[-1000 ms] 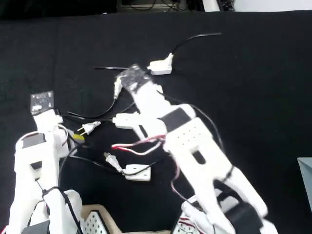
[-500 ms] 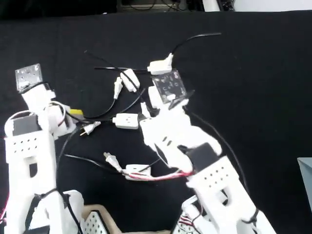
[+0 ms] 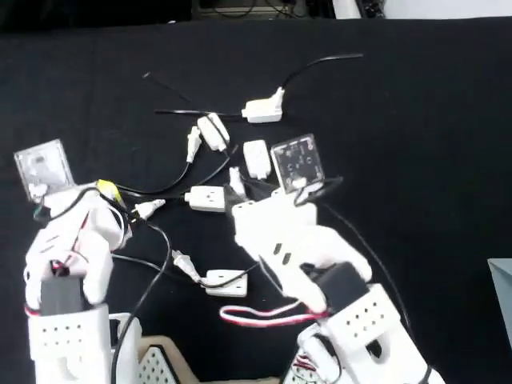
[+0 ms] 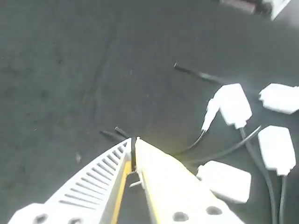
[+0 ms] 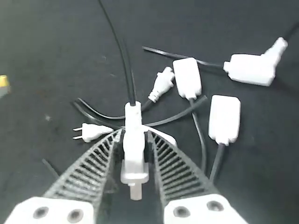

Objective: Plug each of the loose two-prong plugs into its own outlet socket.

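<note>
My right gripper (image 5: 134, 136) is shut on a white two-prong plug (image 5: 133, 149), whose black cord runs away from the fingers. In the high view this gripper (image 3: 238, 189) sits beside a white socket block (image 3: 206, 198) mid-table. Loose plugs lie nearby: one (image 3: 149, 210) left of that block, one (image 3: 193, 142) beside a socket (image 3: 212, 130), and one (image 3: 182, 263) pointing away from the near socket (image 3: 226, 282). Another socket (image 3: 256, 158) lies free. My left gripper (image 4: 132, 143) is shut well above the cloth, with nothing seen between its tips, and stands left of the cluster (image 3: 106, 192).
A far socket (image 3: 264, 108) has a plug seated in it. Black cords (image 3: 172, 186) cross the black cloth between the blocks. A grey box edge (image 3: 502, 288) shows at the right. A perforated base (image 3: 156, 364) sits at the near edge.
My right arm has risen a little and turned, keeping the plug, which uncovers two sockets. My left arm rose higher above the cloth, with only a small move sideways.
</note>
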